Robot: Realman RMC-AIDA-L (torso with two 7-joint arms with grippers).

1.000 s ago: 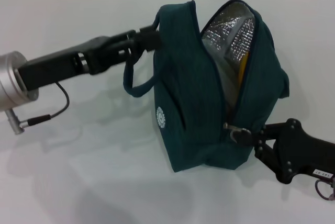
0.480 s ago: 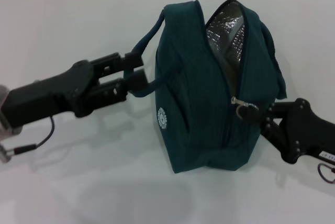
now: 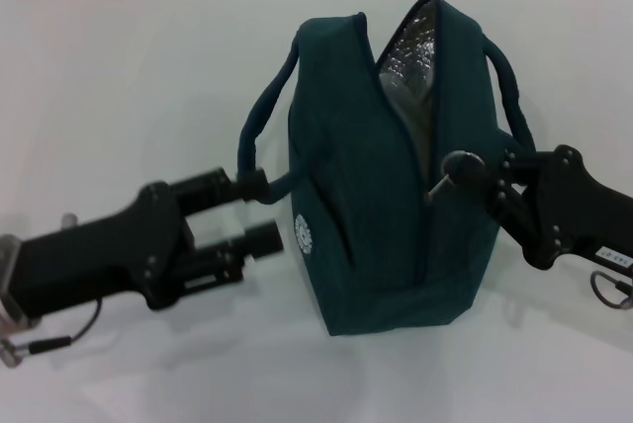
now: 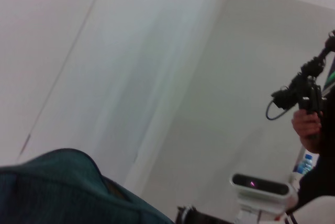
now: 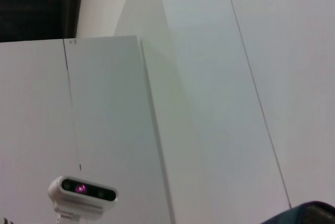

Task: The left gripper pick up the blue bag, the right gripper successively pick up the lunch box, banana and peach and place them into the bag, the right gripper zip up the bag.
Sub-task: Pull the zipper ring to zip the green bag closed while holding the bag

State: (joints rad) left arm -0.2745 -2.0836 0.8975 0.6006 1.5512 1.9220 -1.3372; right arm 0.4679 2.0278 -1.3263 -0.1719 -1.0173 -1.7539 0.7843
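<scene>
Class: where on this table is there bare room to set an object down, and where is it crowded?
Free: the table behind the left end effector, and the front strip. Crowded: around the blue bag, flanked by both arms, the right end effector at its zipper.

Dark teal blue bag (image 3: 366,215) — silver foil lining (image 3: 410,57), white round logo (image 3: 304,230) — on white table (image 3: 129,77).

White tabletop (image 3: 148,77), pale panelled wall (image 5: 220,77), white cabinet (image 5: 104,119)

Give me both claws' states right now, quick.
Left claw: open, holding nothing, beside the blue bag, near its handle.
Right claw: shut on the zipper pull, bag partly zipped.
</scene>
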